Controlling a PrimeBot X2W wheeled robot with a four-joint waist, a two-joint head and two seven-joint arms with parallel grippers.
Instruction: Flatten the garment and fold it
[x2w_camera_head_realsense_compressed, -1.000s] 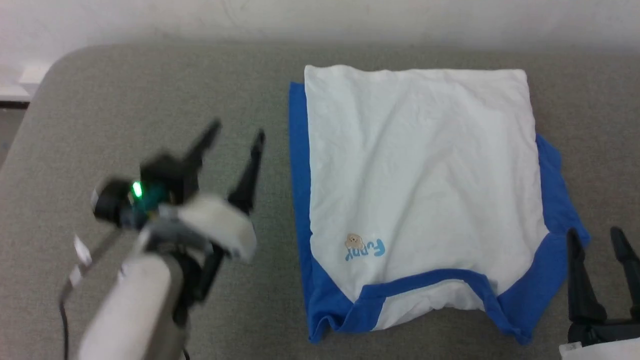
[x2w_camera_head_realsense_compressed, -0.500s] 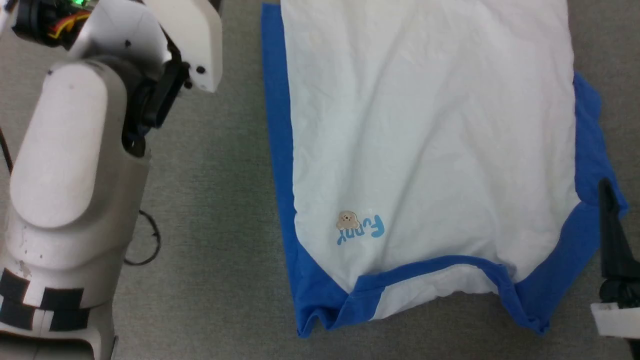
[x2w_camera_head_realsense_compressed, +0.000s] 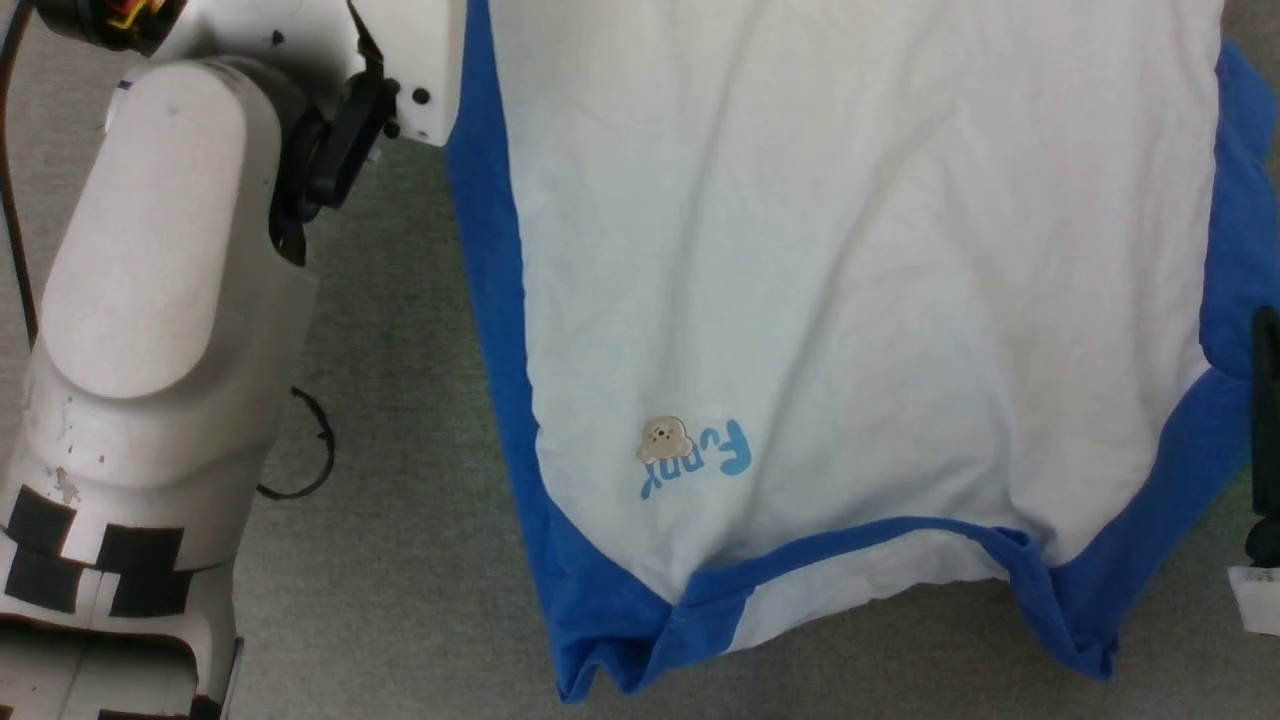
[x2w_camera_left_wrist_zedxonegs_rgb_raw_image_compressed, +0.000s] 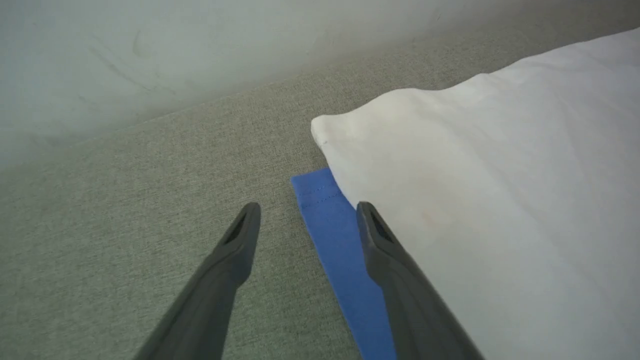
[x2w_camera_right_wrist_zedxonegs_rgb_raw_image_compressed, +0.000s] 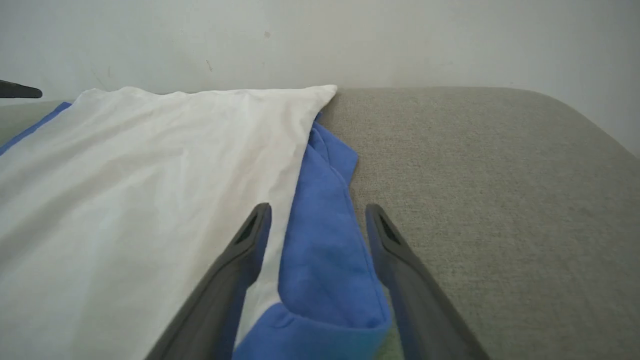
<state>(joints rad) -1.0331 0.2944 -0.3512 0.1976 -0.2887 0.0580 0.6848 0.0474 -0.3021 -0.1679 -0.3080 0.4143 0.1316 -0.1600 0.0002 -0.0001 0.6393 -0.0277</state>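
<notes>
Spreading both pairs of jaws fully apart and clasping nothing on either side. Hanging the left gripper (x2w_camera_left_wrist_zedxonegs_rgb_raw_image_compressed: 308, 207) low at the far left corner of the garment (x2w_camera_left_wrist_zedxonegs_rgb_raw_image_compressed: 500, 200), with one finger over the bare grey surface (x2w_camera_left_wrist_zedxonegs_rgb_raw_image_compressed: 125, 225) and the other over the narrow blue strip (x2w_camera_left_wrist_zedxonegs_rgb_raw_image_compressed: 327, 220) peeking out from under the white layer; not showing clearly whether either tip is touching down. Straddling the rumpled blue sleeve (x2w_camera_right_wrist_zedxonegs_rgb_raw_image_compressed: 325, 240) at the garment's right edge with the right gripper (x2w_camera_right_wrist_zedxonegs_rgb_raw_image_compressed: 318, 207), setting one finger along the seam between white and blue and the other above grey surface just beside the blue cloth; likewise leaving contact impossible to judge. Finding the garment lying spread on the grey surface, white body uppermost and lightly creased, with blue showing down both long sides and curving round the neckline (x2w_camera_head_realsense_compressed: 850, 535) at the near end. Carrying a small tan badge (x2w_camera_head_realsense_compressed: 664, 440) and pale blue lettering (x2w_camera_head_realsense_compressed: 735, 452) near the lower left of the white panel in the head view. Reaching in from the lower left of that view with the pale left forearm (x2w_camera_head_realsense_compressed: 150, 250), just beside the garment's left blue border, and trailing a thin dark cable (x2w_camera_head_realsense_compressed: 328, 445) over the grey surface. Showing one dark finger of the right gripper at the right edge, over blue cloth. Ending the surface against a pale wall (x2w_camera_right_wrist_zedxonegs_rgb_raw_image_compressed: 320, 40) behind the garment's far edge.
</notes>
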